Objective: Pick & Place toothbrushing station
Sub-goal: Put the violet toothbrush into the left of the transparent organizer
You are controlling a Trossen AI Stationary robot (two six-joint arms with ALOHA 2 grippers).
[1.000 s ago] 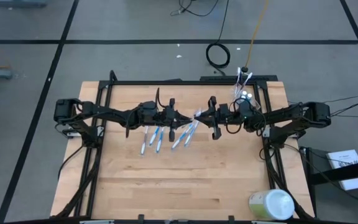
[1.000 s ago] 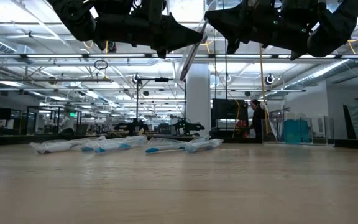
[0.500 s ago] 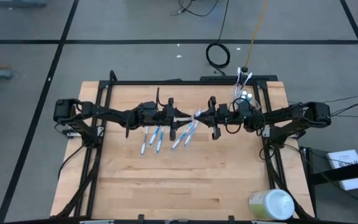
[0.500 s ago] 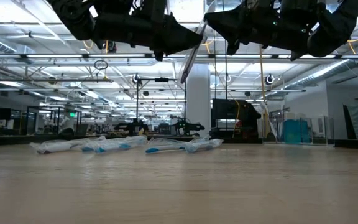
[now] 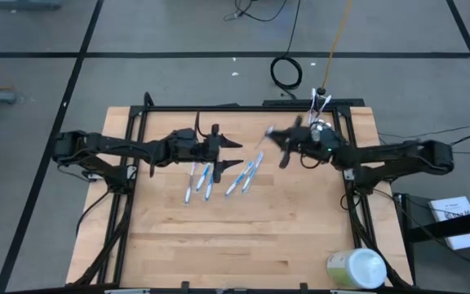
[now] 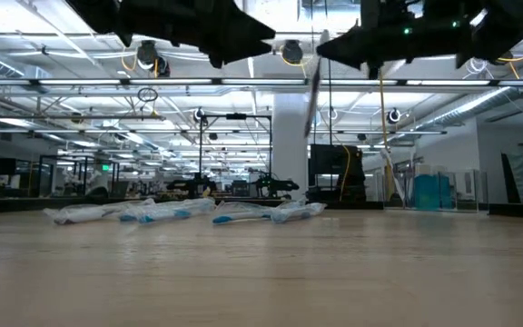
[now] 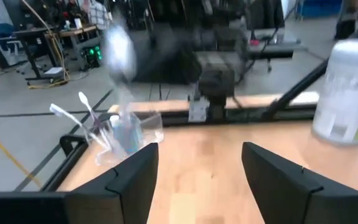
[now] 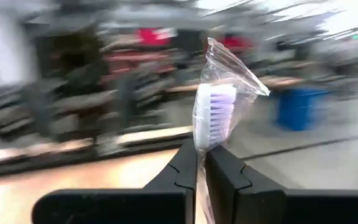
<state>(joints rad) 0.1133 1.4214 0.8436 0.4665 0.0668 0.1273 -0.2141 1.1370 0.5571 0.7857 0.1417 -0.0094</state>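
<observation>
The table (image 5: pixel 243 237) is light natural wood with a black frame along its edges. Both arms are black, as are the fingers (image 8: pixel 229 177) of the right gripper (image 8: pixel 201 163). The held toothbrush (image 8: pixel 213 124) has pale purple bristles inside a clear wrapper. The toothbrushes (image 5: pixel 219 175) lying mid-table are blue and white. The container (image 5: pixel 356 268) at the table's near right corner is pale green and white.

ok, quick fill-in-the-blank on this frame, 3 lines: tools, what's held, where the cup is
1. The right tool is shut on a wrapped ____.
2. The left tool stands ____ and holds nothing.
3. The clear cup sits at the table's far ____ corner in the high view.

Missing words: toothbrush; open; right
</observation>
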